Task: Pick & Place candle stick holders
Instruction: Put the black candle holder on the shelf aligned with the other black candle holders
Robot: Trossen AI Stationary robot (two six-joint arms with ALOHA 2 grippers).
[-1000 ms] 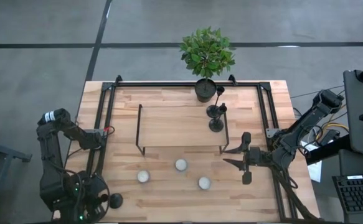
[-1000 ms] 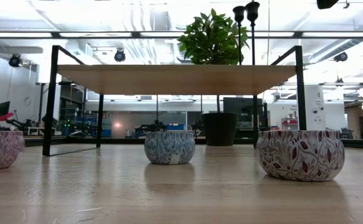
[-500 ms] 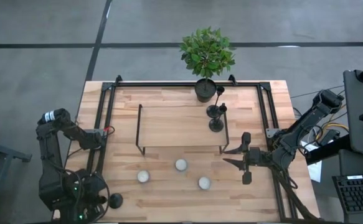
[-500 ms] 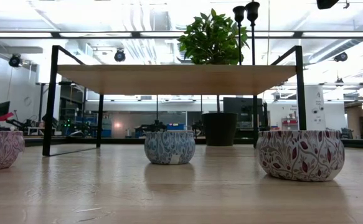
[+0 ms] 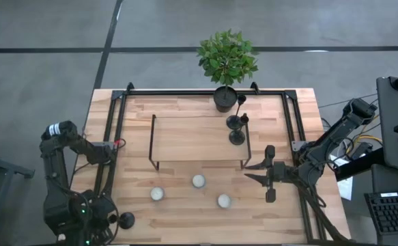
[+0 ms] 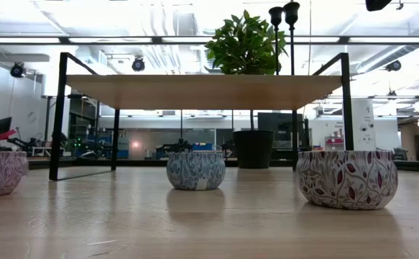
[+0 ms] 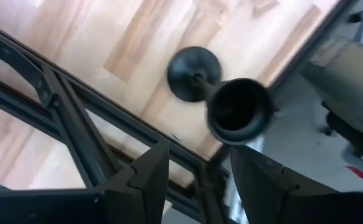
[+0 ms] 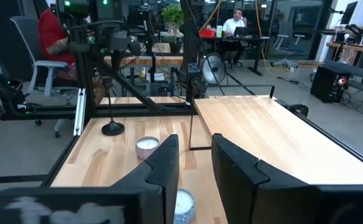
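One black candle stick holder stands upright on its disc base near the table's near left corner. The left wrist view looks down on its cup and base. My left gripper hovers open above it, apart from it, and shows in the high view. Two more holders stand on their bases on the right end of a small wooden shelf. Their tops show in the low view. My right gripper is open and empty, right of the shelf.
Three patterned tealight candles sit on the table in front of the shelf. A black plant pot stands at the far edge. A black metal frame runs along the table's sides. People sit in the room beyond.
My left gripper has shifted slightly toward the table's near left corner, staying open above the holder there. The holders and tealights have not moved.
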